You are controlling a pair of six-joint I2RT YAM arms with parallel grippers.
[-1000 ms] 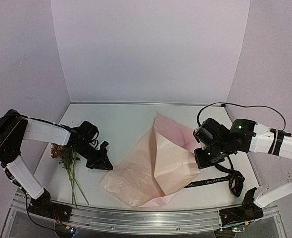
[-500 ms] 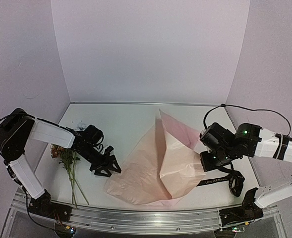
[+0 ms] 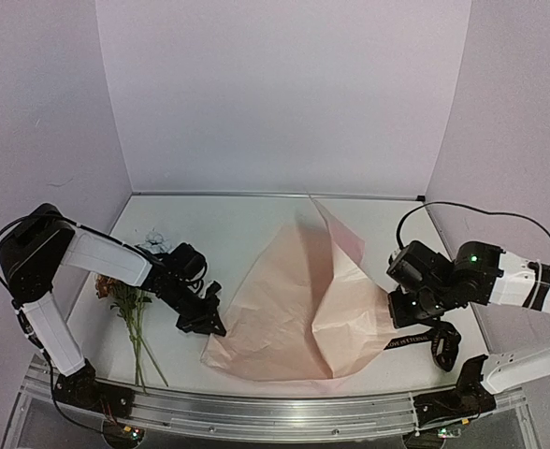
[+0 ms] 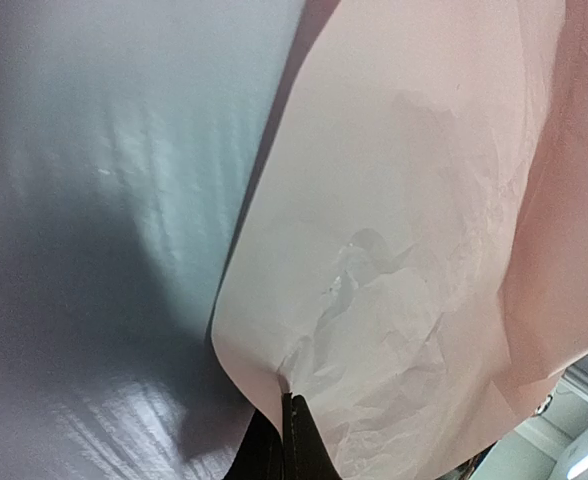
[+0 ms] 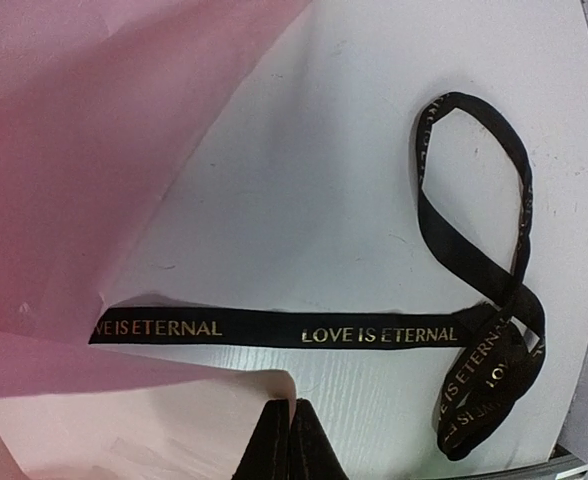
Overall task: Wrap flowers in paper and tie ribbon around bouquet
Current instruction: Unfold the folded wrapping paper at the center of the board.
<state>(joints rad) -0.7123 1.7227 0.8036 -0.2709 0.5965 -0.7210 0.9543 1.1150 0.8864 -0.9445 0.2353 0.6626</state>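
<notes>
Jaws are clenched on both sides: the left jaws pinch the paper (image 4: 404, 250) at its lower-left corner, and the right jaws appear to grip its right edge. Between them the sheet lies rumpled and half-folded across the middle of the table (image 3: 228, 229). The flowers (image 3: 130, 304) lie bare at lower left, apart from the sheet. The ribbon (image 5: 374, 332) lies loose at lower right, one end under the paper. Wrapping looks barely begun; nothing is rolled or tied yet.

The paper (image 3: 284, 313) is thin, crinkled, faintly glossy; the ribbon (image 5: 374, 333) satiny; the table (image 5: 354, 200) smooth.
</notes>
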